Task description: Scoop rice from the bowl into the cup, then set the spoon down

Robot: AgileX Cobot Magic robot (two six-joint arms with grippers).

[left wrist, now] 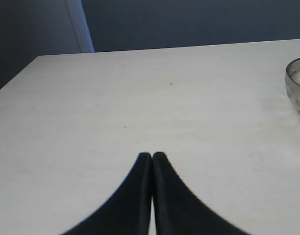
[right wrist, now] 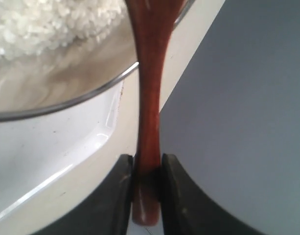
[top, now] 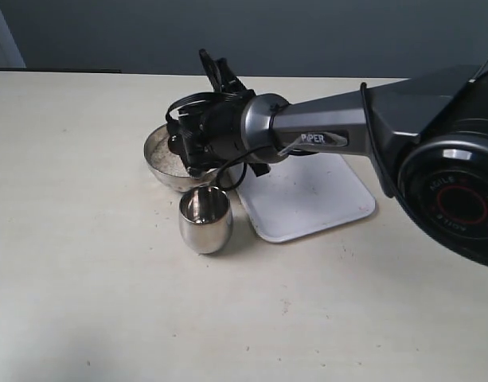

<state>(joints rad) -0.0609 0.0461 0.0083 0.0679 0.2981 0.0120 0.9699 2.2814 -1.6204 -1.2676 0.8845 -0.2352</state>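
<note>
Right gripper (right wrist: 147, 165) is clamped tight on the spoon (right wrist: 150, 73), jaws pinching the slim handle near its end. From the fingers the handle runs straight ahead, over the rim of the bowl (right wrist: 66, 83). The rice (right wrist: 37, 24) is heaped in that bowl, beside the spoon's far end, which is cut off from view. A white tray (right wrist: 52, 147) lies beside the handle. The cup (top: 205, 221) stands upright just beside the bowl, near this gripper. Left gripper (left wrist: 152, 157) has its fingertips pressed together, gripping nothing, over bare table (left wrist: 140, 98), with the bowl well ahead and off to one side.
</note>
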